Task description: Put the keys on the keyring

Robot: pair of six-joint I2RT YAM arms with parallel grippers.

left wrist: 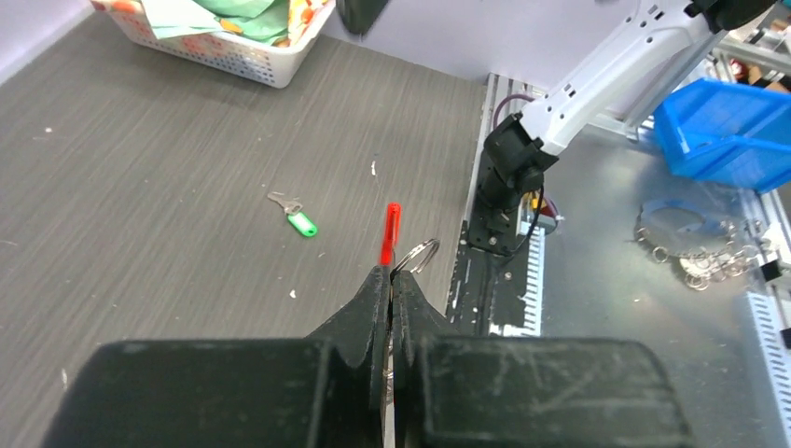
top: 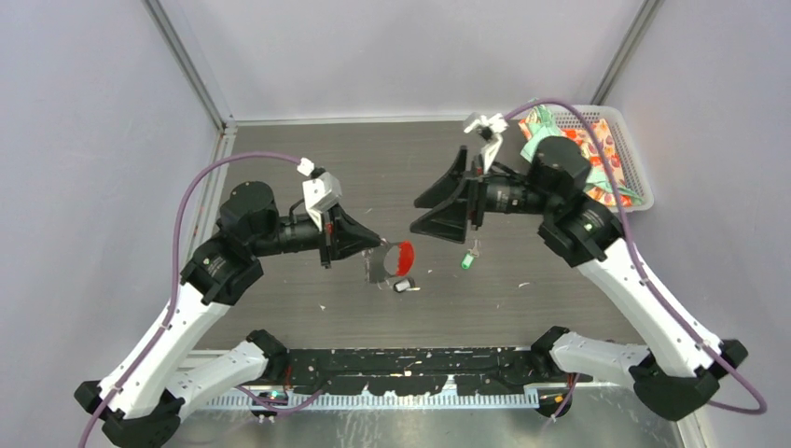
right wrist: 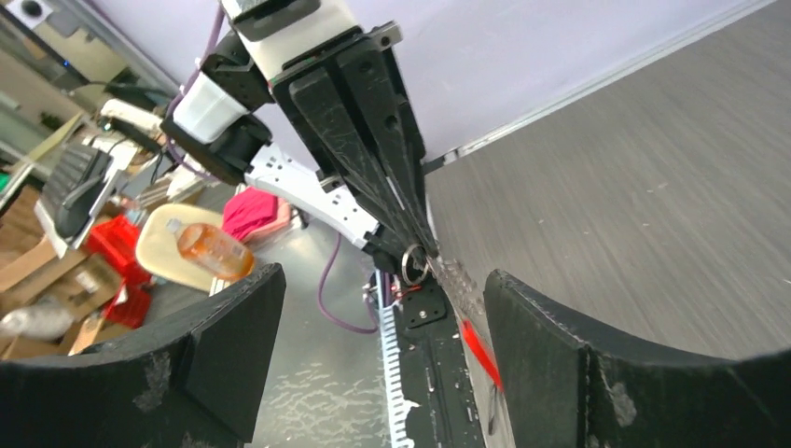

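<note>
1. The keyring (left wrist: 417,255) is pinched at the tip of the left pincer (left wrist: 390,280), whose jaws are pressed together on it. Its red tab (left wrist: 390,233) sticks out beyond the tip.
2. The right pincer (top: 416,217) is spread wide and nothing is held in it. It faces the left pincer, with the keyring near the gap between its fingers (right wrist: 560,345), apart from both.
3. The black-tagged key (top: 403,286) is seen hanging from the keyring, above the tabletop (top: 308,187).
4. The green-tagged key (top: 467,261) lies flat on the tabletop under the right pincer, apart from the other key.
5. The keyring is formed of a thin grey metal loop and a long, flat tab of red plastic. Each key is a small silver blade with a stubby plastic tag.
6. The tabletop is dark grey with a fine wood-like grain and is speckled with pale flecks.
7. A white plastic lattice basket (top: 639,177) stands in the far right corner. Crumpled, colourfully patterned material in green, red and orange is held in it.
</note>
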